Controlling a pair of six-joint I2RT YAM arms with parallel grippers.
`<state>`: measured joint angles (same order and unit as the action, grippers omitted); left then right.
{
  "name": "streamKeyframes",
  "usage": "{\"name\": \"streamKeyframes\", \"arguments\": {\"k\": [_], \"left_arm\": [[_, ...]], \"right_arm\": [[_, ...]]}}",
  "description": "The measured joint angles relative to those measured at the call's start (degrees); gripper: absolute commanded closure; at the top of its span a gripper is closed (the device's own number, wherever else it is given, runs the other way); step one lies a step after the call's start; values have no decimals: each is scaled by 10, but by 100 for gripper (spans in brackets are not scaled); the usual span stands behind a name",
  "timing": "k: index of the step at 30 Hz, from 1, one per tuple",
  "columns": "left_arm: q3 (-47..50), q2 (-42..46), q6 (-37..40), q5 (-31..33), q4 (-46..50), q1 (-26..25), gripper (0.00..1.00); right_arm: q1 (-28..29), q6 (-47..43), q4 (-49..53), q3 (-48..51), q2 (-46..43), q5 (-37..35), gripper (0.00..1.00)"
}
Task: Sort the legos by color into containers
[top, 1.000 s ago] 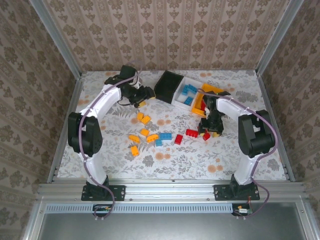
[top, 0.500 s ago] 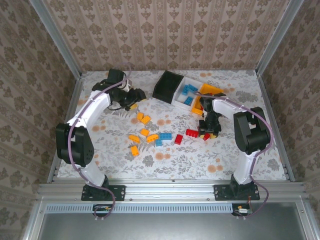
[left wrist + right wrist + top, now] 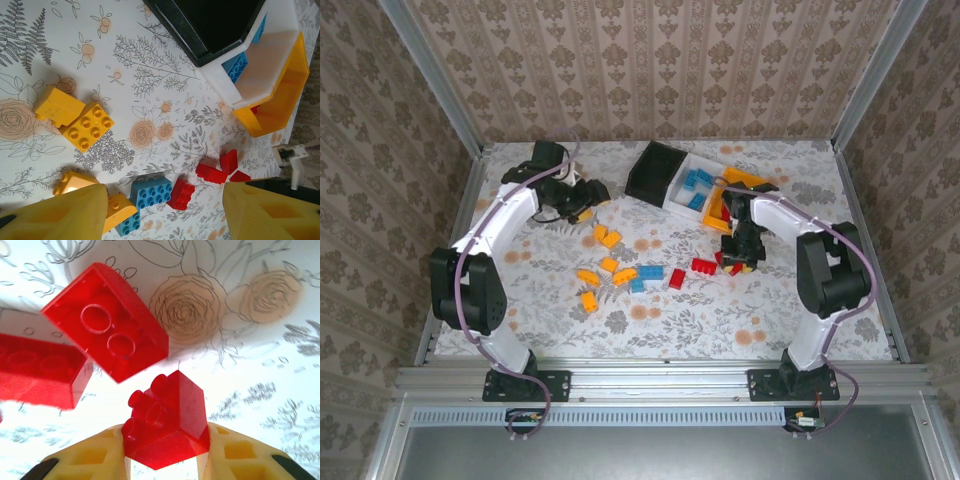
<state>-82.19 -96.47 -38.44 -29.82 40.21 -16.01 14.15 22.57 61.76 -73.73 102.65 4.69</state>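
My right gripper [image 3: 165,462] is shut on a small red lego [image 3: 167,420], held just above the table beside two other red legos [image 3: 107,327]. From above, that gripper [image 3: 738,260] sits in front of the orange-yellow container [image 3: 745,179]. The white container [image 3: 678,196] holds blue legos [image 3: 698,185], and the black container [image 3: 650,172] stands to its left. My left gripper [image 3: 588,200] hangs open at the back left with nothing between its yellow fingers [image 3: 55,215]. Yellow legos [image 3: 87,125] lie on the table below it.
More loose legos are scattered mid-table: yellow ones [image 3: 588,277], blue ones [image 3: 650,273] and a red one [image 3: 677,278]. Metal frame rails [image 3: 430,60] and patterned walls close in the table at the sides and back.
My right gripper has closed on the red lego. The left arm has pulled back to the left, away from the black container, with its jaws still apart.
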Motion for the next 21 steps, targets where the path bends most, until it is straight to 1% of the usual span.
{"name": "streamKeyframes", "arguments": {"k": [5,10,16,21], "left_arm": [[-3,0,12,-6,2,0,35],[-22,-1,41,-4,20,1,33],[-25,6,76,2,54,21,31],[-5,59,103,19,83,50,27]], "right_arm": [[0,16,32,-63,-30,0,66],[-1,32,45,-178,-19,0,65],[-14,35,47,-316,67,0,65],[-35,36,51,-399,164,-5,65]]}}
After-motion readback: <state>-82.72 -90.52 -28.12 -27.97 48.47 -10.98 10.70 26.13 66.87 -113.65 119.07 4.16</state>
